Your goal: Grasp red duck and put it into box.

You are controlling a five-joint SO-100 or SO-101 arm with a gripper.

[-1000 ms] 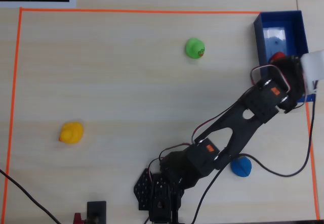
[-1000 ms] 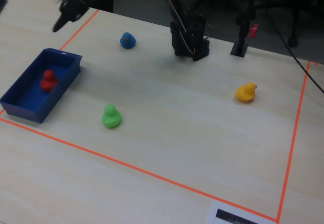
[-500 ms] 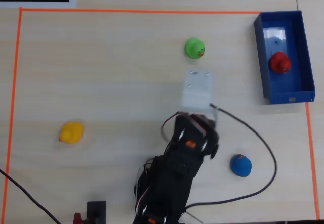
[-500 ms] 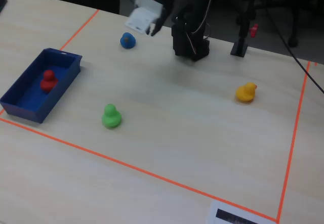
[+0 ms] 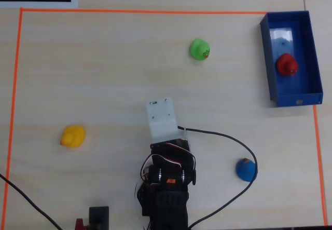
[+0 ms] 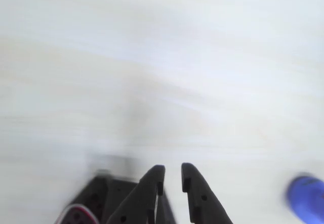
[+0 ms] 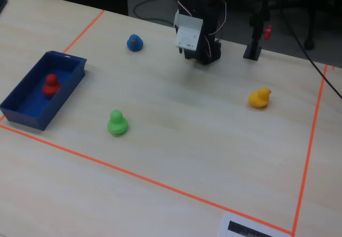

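The red duck [image 5: 286, 64] sits upright inside the blue box [image 5: 265, 58] at the right edge of the overhead view. In the fixed view the red duck [image 7: 51, 84] rests in the box [image 7: 32, 120] at the far left. My arm is folded back over its base [image 5: 166, 188], far from the box, with a white wrist block [image 5: 162, 118] on top. In the blurred wrist view my gripper [image 6: 172, 169] points at bare table, its dark jaws a narrow gap apart with nothing between them.
A blue duck [image 5: 246, 170] lies right of the base, a green duck [image 5: 199, 49] mid-table, a yellow duck [image 5: 72, 136] at the left. Orange tape [image 5: 15, 84] frames the work area. A black post [image 7: 255, 44] stands beside the base, and a cable [image 5: 244, 157] loops past the blue duck.
The arm swung away from the box, where it hovered a second ago, and folded back over its base. The red duck stays in the box.
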